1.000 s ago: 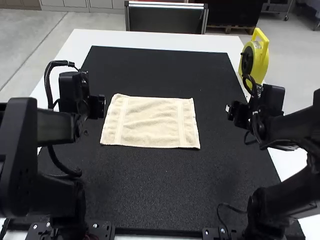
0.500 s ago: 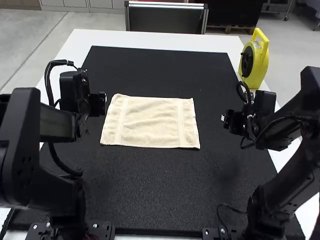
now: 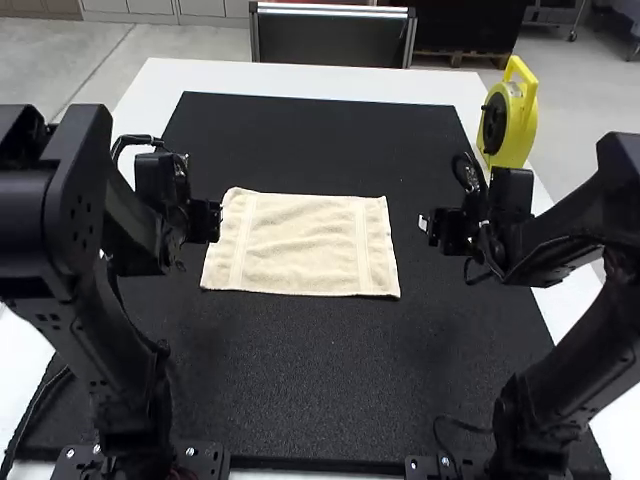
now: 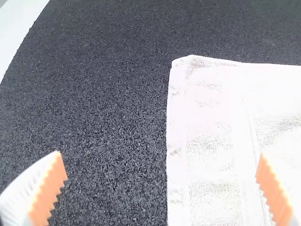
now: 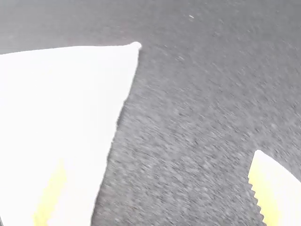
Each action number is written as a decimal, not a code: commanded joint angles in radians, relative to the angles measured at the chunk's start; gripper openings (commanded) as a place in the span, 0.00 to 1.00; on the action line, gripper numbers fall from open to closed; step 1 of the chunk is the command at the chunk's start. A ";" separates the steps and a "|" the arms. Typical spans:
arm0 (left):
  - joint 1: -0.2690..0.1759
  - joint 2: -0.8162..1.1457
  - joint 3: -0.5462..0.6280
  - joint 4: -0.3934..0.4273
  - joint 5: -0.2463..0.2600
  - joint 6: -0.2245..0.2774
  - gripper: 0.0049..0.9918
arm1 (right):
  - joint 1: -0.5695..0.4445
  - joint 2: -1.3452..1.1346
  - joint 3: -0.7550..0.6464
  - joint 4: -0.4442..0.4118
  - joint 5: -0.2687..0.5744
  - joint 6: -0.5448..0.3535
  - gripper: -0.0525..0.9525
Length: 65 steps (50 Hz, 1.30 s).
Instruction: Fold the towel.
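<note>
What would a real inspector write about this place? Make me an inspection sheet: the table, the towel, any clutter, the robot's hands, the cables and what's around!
Surface: black textured mat on a white table.
Job's things: cream terry-cloth towel, spread flat with small ripples, not folded.
Clutter: yellow case with a handle and black disc, upright at the table's far right.
Left hand: white ribbed fingers with orange pads, open, holding nothing.
Right hand: open, holding nothing, by the towel's right side.
Cables: black loop by the left wrist; thin black cable near the right arm's base.
Surroundings: black robot arms on both sides of the towel.
</note>
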State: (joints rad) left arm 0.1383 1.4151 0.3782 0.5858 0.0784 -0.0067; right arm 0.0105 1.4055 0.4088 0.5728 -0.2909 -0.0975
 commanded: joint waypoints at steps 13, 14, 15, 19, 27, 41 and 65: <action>0.009 0.051 0.096 -0.003 0.029 0.050 0.91 | 0.062 0.049 0.064 0.044 0.039 0.033 0.95; 0.011 0.056 0.099 -0.003 0.029 0.050 0.91 | 0.062 0.058 0.068 0.044 0.035 0.035 0.95; 0.009 0.061 0.105 0.002 0.029 0.050 0.91 | 0.060 0.069 0.074 0.044 0.030 0.039 0.95; 0.009 0.073 0.117 0.006 0.027 0.053 0.91 | 0.059 0.102 0.090 0.045 -0.002 0.062 0.95; 0.009 0.104 0.142 0.012 0.031 0.099 0.92 | 0.065 0.181 0.114 0.090 -0.028 0.085 0.95; 0.011 0.165 0.195 -0.034 0.057 0.111 0.97 | 0.066 0.245 0.156 0.111 -0.031 0.082 0.95; 0.023 0.271 0.289 -0.017 0.060 0.113 0.96 | 0.072 0.365 0.239 0.125 -0.048 0.076 0.95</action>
State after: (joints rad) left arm 0.1471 1.6688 0.6273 0.5587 0.1249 0.0937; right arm 0.0700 1.7405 0.6067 0.6868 -0.3191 -0.0257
